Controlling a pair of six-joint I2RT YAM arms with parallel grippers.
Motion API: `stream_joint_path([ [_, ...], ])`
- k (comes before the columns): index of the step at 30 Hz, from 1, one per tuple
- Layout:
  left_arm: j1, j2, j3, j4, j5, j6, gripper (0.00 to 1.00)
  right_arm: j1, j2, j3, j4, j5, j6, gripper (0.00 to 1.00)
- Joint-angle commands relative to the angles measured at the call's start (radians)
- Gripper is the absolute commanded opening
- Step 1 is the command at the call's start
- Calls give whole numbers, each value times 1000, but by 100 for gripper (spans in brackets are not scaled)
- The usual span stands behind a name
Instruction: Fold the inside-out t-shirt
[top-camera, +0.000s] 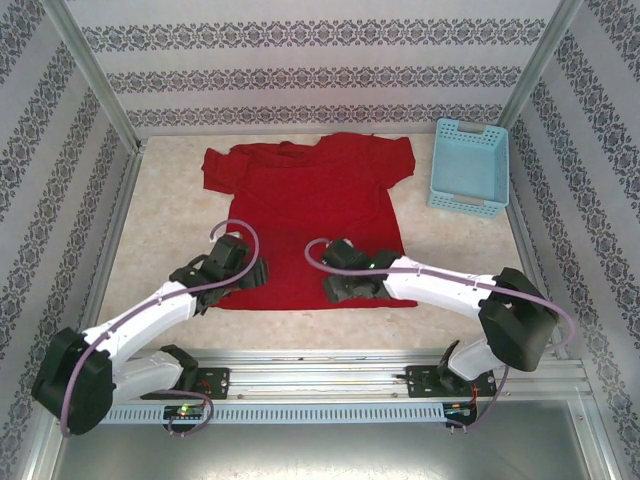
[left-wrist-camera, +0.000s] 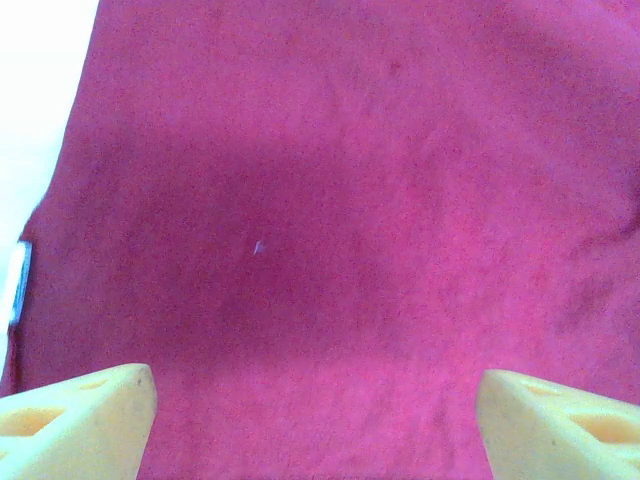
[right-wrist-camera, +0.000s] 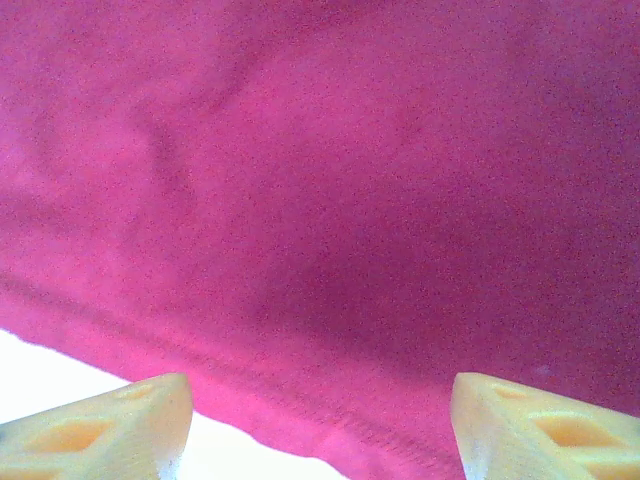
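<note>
Count: one red cloth t-shirt (top-camera: 305, 200), one pale-blue plastic basket (top-camera: 465, 205).
Pincers: left gripper (left-wrist-camera: 315, 425), right gripper (right-wrist-camera: 320, 425) both gaping, lower centre, shirt hem lying beneath.

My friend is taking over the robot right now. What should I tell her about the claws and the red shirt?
Left claw: open, over the red t-shirt by its near left corner.
Right claw: open, over the near hem.
The t-shirt lies spread flat on the table, with the blue basket to its right.
Done: shirt laid out.
Left: grab the cloth and make every fold.
</note>
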Motion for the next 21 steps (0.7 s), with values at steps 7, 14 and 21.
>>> stream_joint_path([
  [7,-22,-52,-80,8,-17,-63,85,109,134,21,6,59,-31,69],
  [14,-22,-59,-79,-22,-72,-55,87,119,183,15,6,68,-46,67],
  [21,-22,-23,-74,-13,-78,-55,88,113,202,23,-6,117,-35,50],
])
